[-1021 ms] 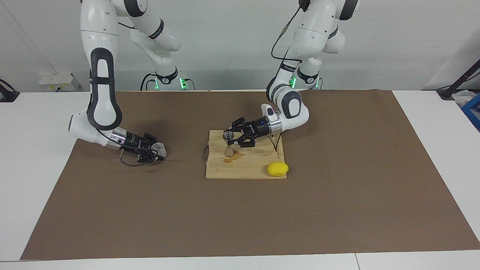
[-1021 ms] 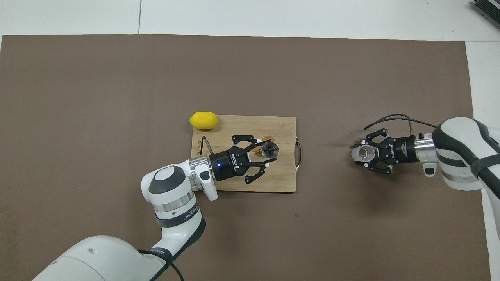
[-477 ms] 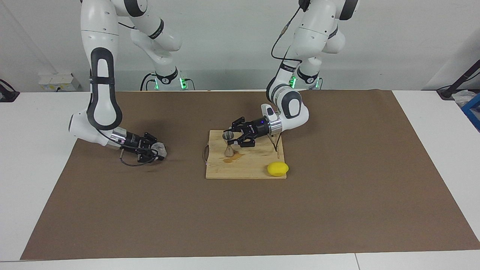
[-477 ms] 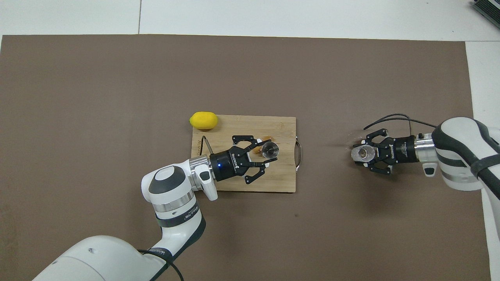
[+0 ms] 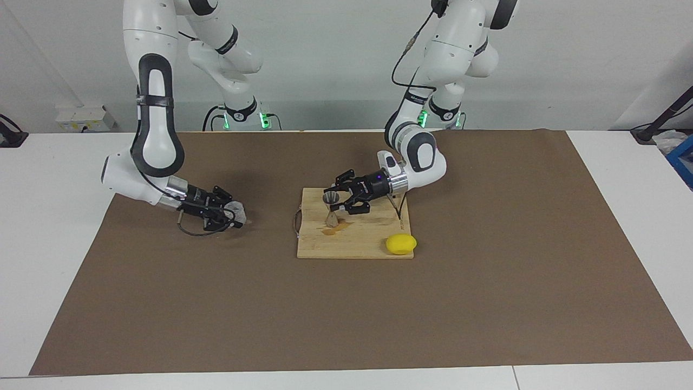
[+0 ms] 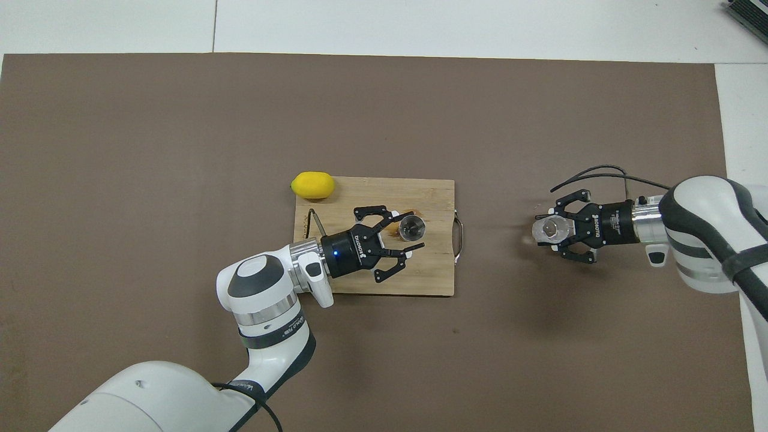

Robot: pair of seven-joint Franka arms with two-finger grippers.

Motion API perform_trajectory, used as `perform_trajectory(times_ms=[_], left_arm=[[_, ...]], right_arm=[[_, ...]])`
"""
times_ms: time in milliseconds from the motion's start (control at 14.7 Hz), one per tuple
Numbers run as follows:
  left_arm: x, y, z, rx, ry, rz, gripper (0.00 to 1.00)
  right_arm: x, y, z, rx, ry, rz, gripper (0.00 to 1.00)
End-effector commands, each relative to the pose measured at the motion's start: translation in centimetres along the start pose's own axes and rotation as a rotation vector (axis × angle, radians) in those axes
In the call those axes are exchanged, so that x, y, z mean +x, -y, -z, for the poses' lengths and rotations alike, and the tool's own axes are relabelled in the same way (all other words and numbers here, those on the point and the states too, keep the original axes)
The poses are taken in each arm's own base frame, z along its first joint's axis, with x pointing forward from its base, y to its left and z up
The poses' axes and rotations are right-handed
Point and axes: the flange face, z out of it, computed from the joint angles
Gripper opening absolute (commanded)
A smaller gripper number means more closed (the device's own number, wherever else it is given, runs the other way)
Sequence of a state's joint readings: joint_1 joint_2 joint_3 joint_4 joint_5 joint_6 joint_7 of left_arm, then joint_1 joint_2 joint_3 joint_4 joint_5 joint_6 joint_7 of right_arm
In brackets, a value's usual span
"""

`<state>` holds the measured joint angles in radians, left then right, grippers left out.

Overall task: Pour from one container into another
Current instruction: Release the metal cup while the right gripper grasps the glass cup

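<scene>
Standing on the cutting board (image 5: 354,238), the jigger (image 5: 331,207) is flanked near its rim by the left pincer (image 5: 337,201), which is opening. The glass tumbler (image 6: 549,230) is clamped in the right pincer (image 6: 557,231) over the worktop (image 5: 487,281), presumably readied for pouring.

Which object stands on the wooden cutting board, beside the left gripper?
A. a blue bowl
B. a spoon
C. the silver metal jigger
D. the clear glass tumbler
C: the silver metal jigger stands upright on the wooden cutting board at the left gripper, while the clear glass tumbler is in the right gripper off the board.
</scene>
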<state>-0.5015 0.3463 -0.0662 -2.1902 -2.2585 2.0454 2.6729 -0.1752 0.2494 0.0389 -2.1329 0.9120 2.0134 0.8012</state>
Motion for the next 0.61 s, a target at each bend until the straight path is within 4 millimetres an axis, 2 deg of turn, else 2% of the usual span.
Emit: perform_trajectory(times_ms=[0, 68, 477, 545], left_arm=[[-0.5, 0.1, 0.1, 0.026, 0.017, -0.011, 1.00], [-0.5, 0.1, 0.1, 0.028, 0.021, -0.010, 1.00], [-1.5, -0.1, 1.1, 0.034, 0.037, 0.009, 1.00], [-1.6, 0.0, 1.3, 0.037, 0.036, 0.012, 1.00]], right_arm=[[-2.2, -0.3, 0.3, 0.024, -0.006, -0.037, 0.23], [-3.3, -0.1, 0.1, 0.019, -0.008, -0.039, 0.23], [-6.5, 0.4, -0.1, 0.023, -0.047, -0.079, 0.23], [-7.5, 0.6, -0.5, 0.019, -0.048, -0.074, 0.23]])
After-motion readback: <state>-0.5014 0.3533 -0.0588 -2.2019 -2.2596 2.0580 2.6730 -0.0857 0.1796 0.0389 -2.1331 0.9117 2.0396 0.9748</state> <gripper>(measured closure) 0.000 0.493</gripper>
